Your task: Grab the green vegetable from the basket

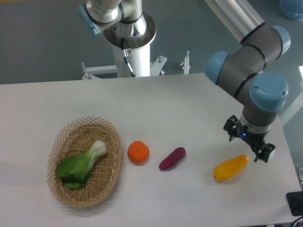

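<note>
**Bok choy lies in the basket, gripper far off by the yellow vegetable**

The bok choy point(81, 164) lies inside the wicker basket point(108, 177), its pale stalk pointing up toward the basket's far right rim and its broad green leaves spread toward the near left. Nothing else shares the basket with it.

The basket sits on the white counter point(156, 104). Just beside the basket's right rim is an orange tangerine point(138, 152), apart from the wicker. Further right of the basket lies a purple oblong vegetable point(172, 158), tilted. Further still from the basket is a yellow oblong vegetable point(230, 168), also tilted.

The gripper point(249, 146) hangs well apart from the basket, at the opposite side of the counter, just above and behind the yellow vegetable. Its two black fingers stand spread with a clear gap between them, and they hold nothing. The grey-and-blue arm point(251, 66) rises from it toward the upper right.
</note>
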Motion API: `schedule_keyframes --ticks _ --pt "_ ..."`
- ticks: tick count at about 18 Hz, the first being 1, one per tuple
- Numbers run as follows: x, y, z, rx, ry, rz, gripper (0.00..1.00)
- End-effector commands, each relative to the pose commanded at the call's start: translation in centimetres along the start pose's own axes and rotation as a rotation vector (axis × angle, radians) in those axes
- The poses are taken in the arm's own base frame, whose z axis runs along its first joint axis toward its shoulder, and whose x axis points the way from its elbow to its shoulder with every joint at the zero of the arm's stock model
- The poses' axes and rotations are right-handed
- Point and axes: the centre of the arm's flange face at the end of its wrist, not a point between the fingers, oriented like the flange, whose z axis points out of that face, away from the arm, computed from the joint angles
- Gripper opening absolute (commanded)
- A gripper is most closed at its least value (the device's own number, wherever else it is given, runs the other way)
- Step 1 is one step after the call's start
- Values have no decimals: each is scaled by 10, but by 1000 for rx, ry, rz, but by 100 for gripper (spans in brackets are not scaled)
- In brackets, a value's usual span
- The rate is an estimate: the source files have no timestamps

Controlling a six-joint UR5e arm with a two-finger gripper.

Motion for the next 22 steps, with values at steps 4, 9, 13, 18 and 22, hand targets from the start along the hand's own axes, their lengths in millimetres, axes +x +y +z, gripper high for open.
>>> schedule_keyframes --ticks 4,9,13,18,22 --pt "1 -1 1 0 1 0 100" --pt "1 -1 1 2 2 -35 100" --pt "3 -10 3 10 2 -162 100" --pt "9 -15 4 23 -22 -240 100" --pt "33 -64 2 66 7 -258 100"
